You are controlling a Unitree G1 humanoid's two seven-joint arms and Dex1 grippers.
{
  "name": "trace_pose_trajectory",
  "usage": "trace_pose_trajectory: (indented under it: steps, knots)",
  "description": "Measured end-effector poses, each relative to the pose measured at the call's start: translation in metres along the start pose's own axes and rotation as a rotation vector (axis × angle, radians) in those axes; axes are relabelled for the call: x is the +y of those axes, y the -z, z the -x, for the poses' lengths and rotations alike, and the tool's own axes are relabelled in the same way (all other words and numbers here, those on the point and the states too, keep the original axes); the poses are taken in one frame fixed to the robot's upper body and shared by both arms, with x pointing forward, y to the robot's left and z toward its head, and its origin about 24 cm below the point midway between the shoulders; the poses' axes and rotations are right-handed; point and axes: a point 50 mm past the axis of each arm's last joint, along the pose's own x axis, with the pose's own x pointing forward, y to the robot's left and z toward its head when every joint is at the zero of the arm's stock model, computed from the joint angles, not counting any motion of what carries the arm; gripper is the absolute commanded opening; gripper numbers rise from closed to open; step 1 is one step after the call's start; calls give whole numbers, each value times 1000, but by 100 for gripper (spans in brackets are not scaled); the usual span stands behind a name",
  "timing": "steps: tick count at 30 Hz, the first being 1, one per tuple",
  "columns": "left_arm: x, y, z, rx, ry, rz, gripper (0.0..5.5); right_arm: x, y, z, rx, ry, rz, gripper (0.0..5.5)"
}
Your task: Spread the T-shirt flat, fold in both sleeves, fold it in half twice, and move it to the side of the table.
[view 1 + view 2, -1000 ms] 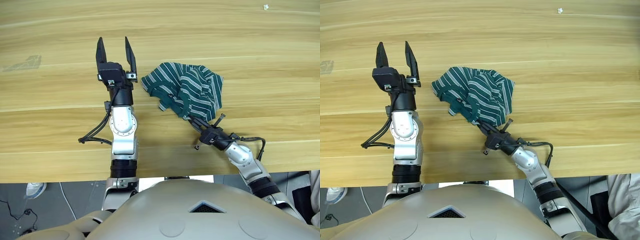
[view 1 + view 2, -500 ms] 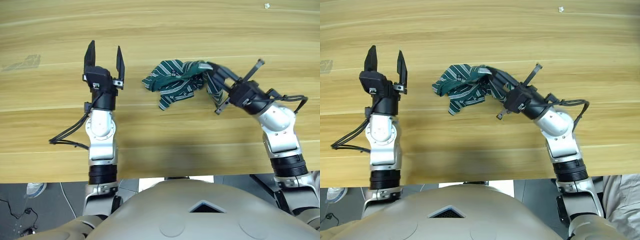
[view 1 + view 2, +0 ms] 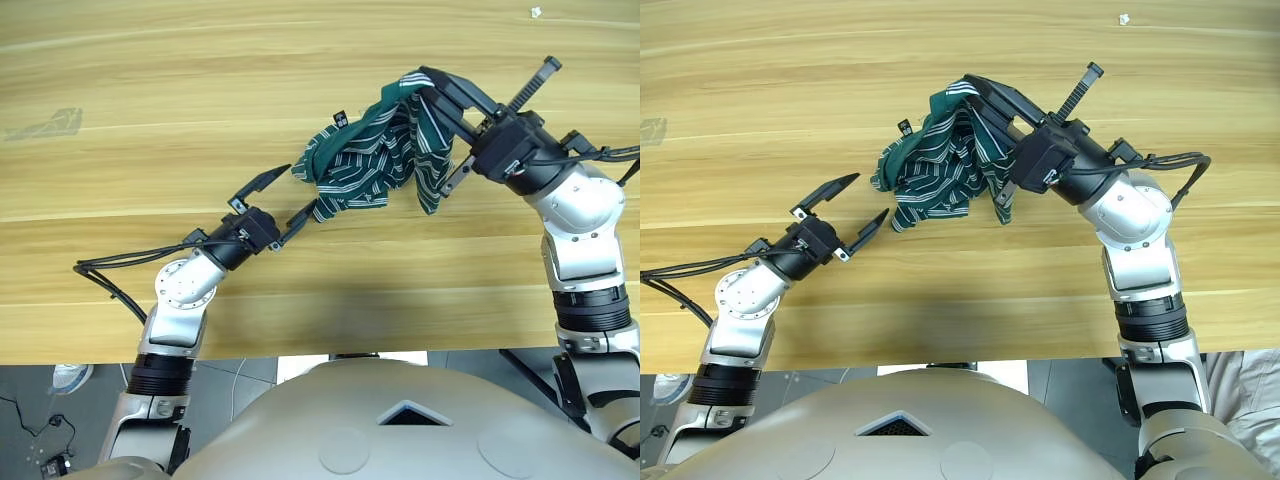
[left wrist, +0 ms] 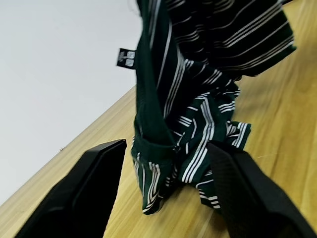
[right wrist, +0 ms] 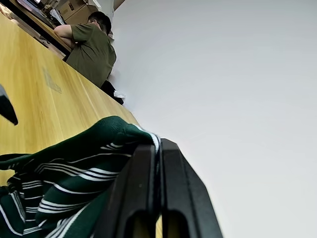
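Note:
A dark green T-shirt with white stripes point(image 3: 375, 160) hangs bunched above the wooden table point(image 3: 120, 80), its lowest folds touching the wood. My right gripper point(image 3: 425, 85) is shut on the shirt's top edge and holds it up at centre right. In the right wrist view the fingers point(image 5: 148, 188) pinch the green hem point(image 5: 114, 131). My left gripper point(image 3: 290, 195) stands open just left of the shirt's lower hem, pointing at it, one finger on either side of the hanging cloth point(image 4: 173, 129) in the left wrist view.
The table's front edge point(image 3: 80, 355) runs close to me. A small white scrap point(image 3: 534, 13) lies far right at the back, and a faint grey mark point(image 3: 45, 125) sits at the left.
My right gripper has lifted the shirt up and away from me, so it now hangs. My left arm has swung right and turned, bringing its open fingers up to the shirt's lower edge.

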Motion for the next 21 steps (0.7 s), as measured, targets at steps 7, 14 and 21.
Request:
trace_pose_trajectory:
  steps: [7,14,21]
  knots:
    - [-2,4,-23,-7,-32,-102,304,5,0,-3,-5,-13,-7,4]
    - [-12,16,-28,37,-28,-154,304,8,-3,-3,-18,-20,-12,4]
    - [-2,23,-33,56,-118,-154,304,10,-4,-3,-17,-17,-23,4]
